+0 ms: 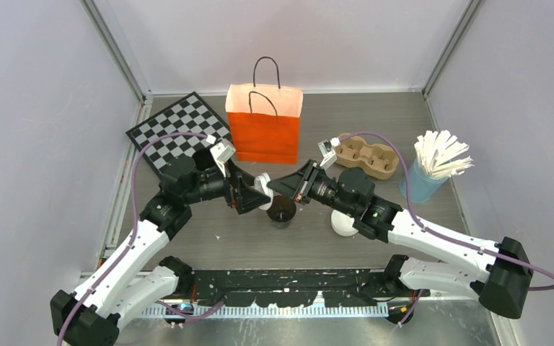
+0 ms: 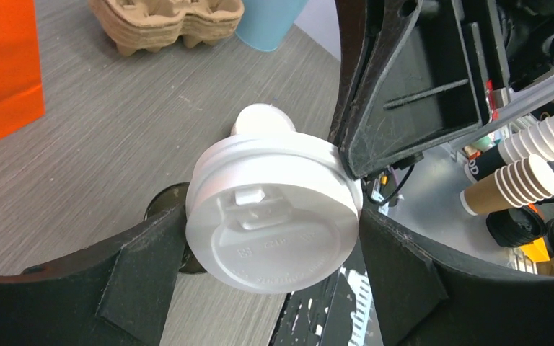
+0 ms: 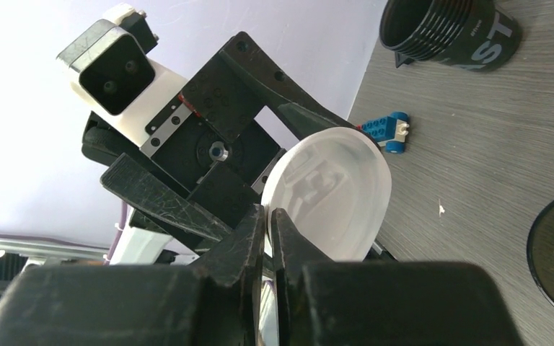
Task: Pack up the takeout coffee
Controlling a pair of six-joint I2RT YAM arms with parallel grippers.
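A round white plastic sip lid (image 2: 274,216) hangs in the air between both grippers, well above a black lidless cup (image 1: 281,213) standing on the table. My left gripper (image 2: 273,216) spans the lid's full width, one finger against each side of its rim. My right gripper (image 3: 268,216) pinches the lid's (image 3: 339,187) edge between nearly closed jaws. Seen from the top, the two grippers meet over the black cup, left gripper (image 1: 256,189) facing right gripper (image 1: 283,186). No cup with its lid on shows, so the takeout coffee is still open.
An orange paper bag (image 1: 263,133) stands open behind the grippers. A cardboard cup carrier (image 1: 366,157) and a blue cup of stirrers (image 1: 424,184) sit at the right. A white round thing (image 1: 344,225) stands under my right arm. A checkerboard (image 1: 180,130) lies at the back left.
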